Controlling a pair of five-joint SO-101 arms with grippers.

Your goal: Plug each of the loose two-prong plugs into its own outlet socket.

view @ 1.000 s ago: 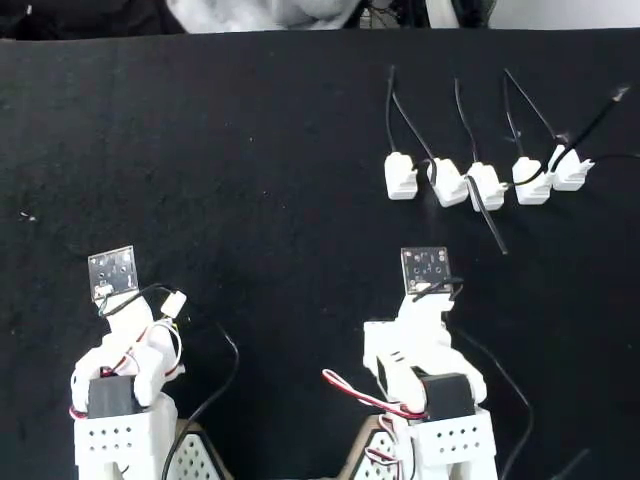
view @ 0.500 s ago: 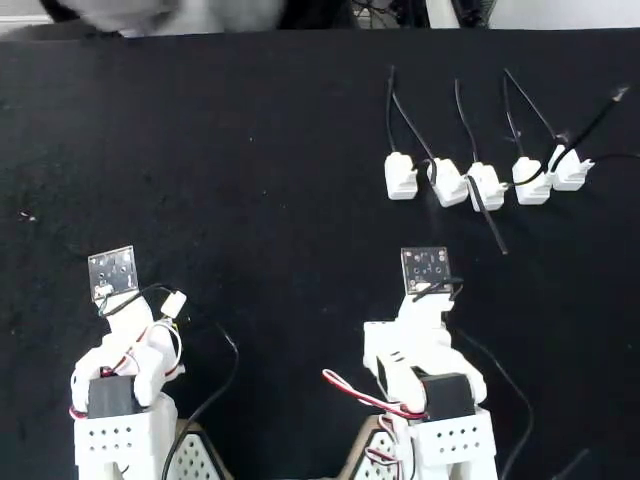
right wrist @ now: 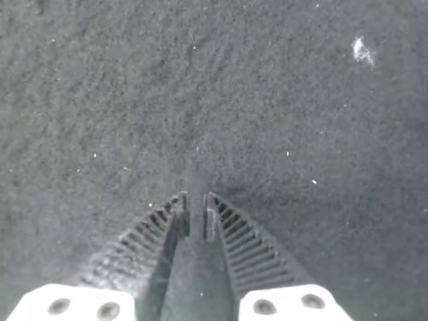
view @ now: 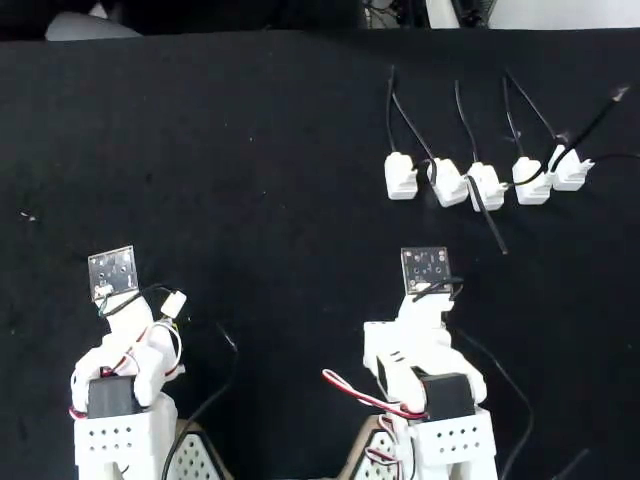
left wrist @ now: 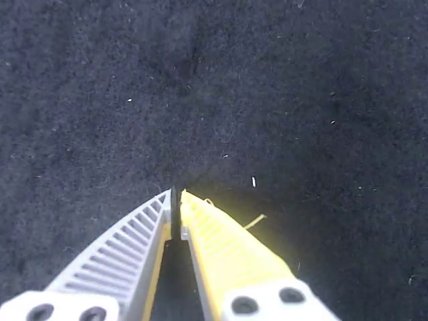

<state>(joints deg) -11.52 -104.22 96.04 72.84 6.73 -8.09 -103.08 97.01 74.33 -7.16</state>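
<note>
Nothing on your table has moved since a second ago: both arms sit folded where they were, and the white blocks have not shifted. Your black cloth-covered table (view: 250,150) lies under everything. Take the row of five small white plastic plug blocks (view: 487,183) as your landmark, lying towards the table's far side. One white plastic arm (view: 420,365) is folded on the near side of that row, well apart from it. The other white arm (view: 130,370) is farther still, off to the side of the row's first block. Within the row, the first block stands just clear of the rest, while the others sit in touching pairs. You cannot tell from here which are plugs and which sockets, or whether any is seated. Thin black cords (view: 389,110) run from the blocks away from the arms, and one thicker black cord (view: 492,225) slants out of the row towards the nearer arm. Your left gripper (left wrist: 175,200), one finger grey and one yellow, has its tips closed together on nothing above bare cloth. Your right gripper (right wrist: 195,204), in black, shows only a thin slit between its tips, also empty.
</note>
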